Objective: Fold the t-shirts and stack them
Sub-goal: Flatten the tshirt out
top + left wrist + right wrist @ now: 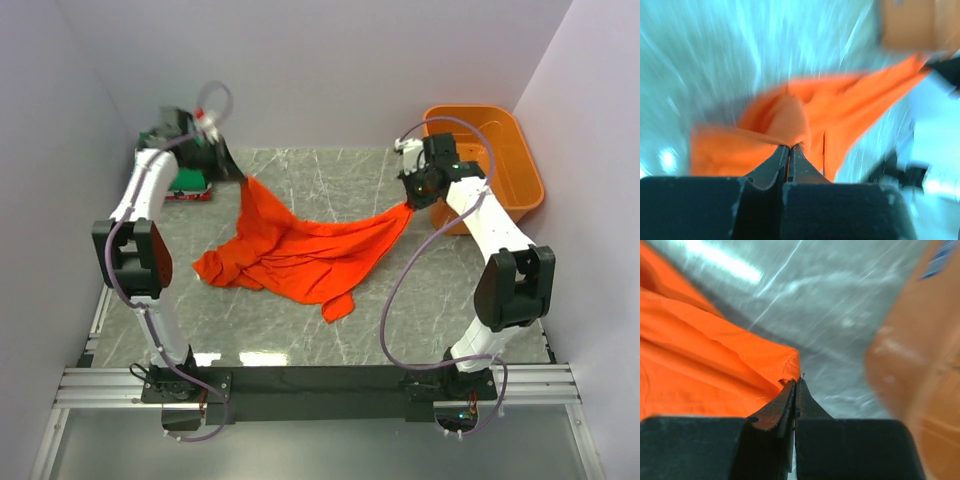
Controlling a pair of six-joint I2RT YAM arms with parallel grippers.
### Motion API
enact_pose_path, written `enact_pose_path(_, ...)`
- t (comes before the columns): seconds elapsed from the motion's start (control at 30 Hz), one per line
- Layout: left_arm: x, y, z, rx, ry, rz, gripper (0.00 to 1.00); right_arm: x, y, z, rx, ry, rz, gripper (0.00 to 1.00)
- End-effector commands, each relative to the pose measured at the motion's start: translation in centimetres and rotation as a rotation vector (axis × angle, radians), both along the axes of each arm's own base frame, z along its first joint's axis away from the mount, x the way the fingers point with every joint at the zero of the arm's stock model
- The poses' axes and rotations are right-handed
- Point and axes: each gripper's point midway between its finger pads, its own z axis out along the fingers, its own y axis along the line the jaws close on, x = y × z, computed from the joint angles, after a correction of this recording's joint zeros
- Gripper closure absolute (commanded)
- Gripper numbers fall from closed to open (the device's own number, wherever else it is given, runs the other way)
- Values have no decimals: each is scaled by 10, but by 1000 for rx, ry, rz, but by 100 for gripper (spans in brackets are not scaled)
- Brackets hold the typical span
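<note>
Orange shirt point(300, 252) strung between left pincer point(240, 179), right pincer point(408, 204); both clamped on its edges.

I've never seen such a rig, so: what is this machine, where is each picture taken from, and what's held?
Two robot arms bolted at the near edge of a marble table. The wide picture looks down from above and behind; each close-up comes from a camera on one wrist. The left gripper and the right gripper are each shut on an orange-red t-shirt, stretched between them, its middle on the table. An orange plastic basket sits far right, folded shirts far left.
</note>
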Motion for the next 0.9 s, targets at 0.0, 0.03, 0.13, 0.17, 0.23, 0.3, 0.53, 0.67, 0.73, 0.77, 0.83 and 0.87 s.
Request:
enact_pose_path(0.0,42,29,88,-108,-216,79,99,38,-16,92,10,-307,-54,100)
enact_pose_path(0.03,50,37,116,-105,-302,93,99,43,-19,103,10,-344,-68,100)
enact_pose_path(0.13,62,63,175,-136,-465,142,99,59,-27,152,19,-498,-101,100)
enact_pose_path(0.17,67,79,194,-144,-521,181,99,63,-31,173,18,-557,-120,100)
enact_pose_path(0.23,63,92,234,-163,-624,211,99,66,-35,211,29,-668,-138,100)
enact_pose_path(0.3,58,115,278,-138,-783,260,99,64,-37,252,40,-783,-154,100)
enact_pose_path(0.53,24,154,381,-202,-1060,351,99,45,-47,358,75,-1077,-207,100)
enact_pose_path(0.67,-4,157,420,-184,-1187,341,99,20,-49,413,115,-1205,-215,100)
enact_pose_path(0.73,-24,151,435,-169,-1235,326,99,11,-48,424,131,-1228,-209,100)
enact_pose_path(0.77,-31,152,436,-166,-1234,333,99,2,-47,434,139,-1248,-206,100)
enact_pose_path(0.83,-54,143,443,-167,-1264,313,99,-9,-47,441,144,-1263,-203,100)
enact_pose_path(0.87,-63,145,447,-152,-1291,318,99,-21,-46,446,152,-1279,-195,100)
